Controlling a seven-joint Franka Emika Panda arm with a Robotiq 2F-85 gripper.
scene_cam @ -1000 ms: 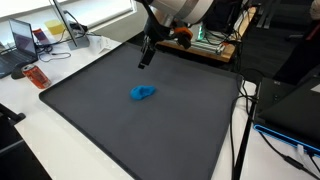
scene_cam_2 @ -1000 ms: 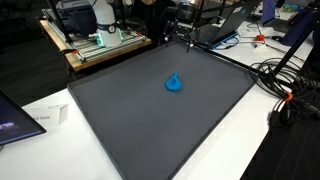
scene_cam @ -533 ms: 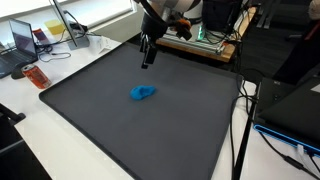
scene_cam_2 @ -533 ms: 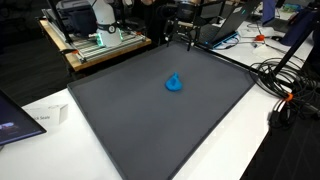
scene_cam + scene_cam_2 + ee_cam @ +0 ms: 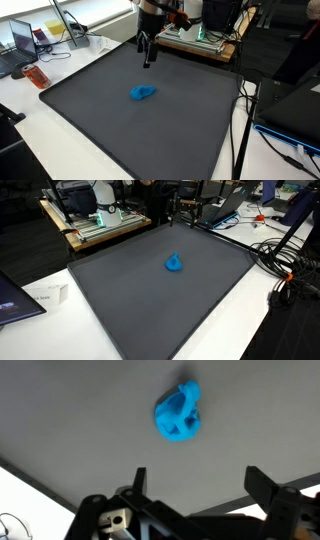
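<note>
The gripper (image 5: 148,60) is hanging tips-down over the far part of the dark mat (image 5: 120,130), near the mat's rear edge. In the wrist view the gripper (image 5: 200,495) is showing both fingers (image 5: 138,482) well apart, so the jaws are standing spread and are pinching nothing. The blue crumpled item (image 5: 143,93) is lying on the mat, approx. mid-surface, and is sitting clear of the gripper w/ no contact btwn the two. In the wrist view the item (image 5: 180,412) is appearing above the gap btwn the fingers, w/ bare mat (image 5: 70,420) all round it. In an exterior view the same item (image 5: 174,263) is resting a little toward the far side of the mat (image 5: 150,305). Item material: cannot tell; it is reading as a small bunched lump. The mat is covering most of a white table (image 5: 35,125). Off the mat, an orange object (image 5: 36,76) is lying on the table just beside the mat's edge, and a laptop (image 5: 22,42) is standing open farther back. In an exterior view, cables (image 5: 285,265) are trailing across the table beside the mat, and a bench (image 5: 100,222) w/ equipment is standing behind the mat's far corner.
</note>
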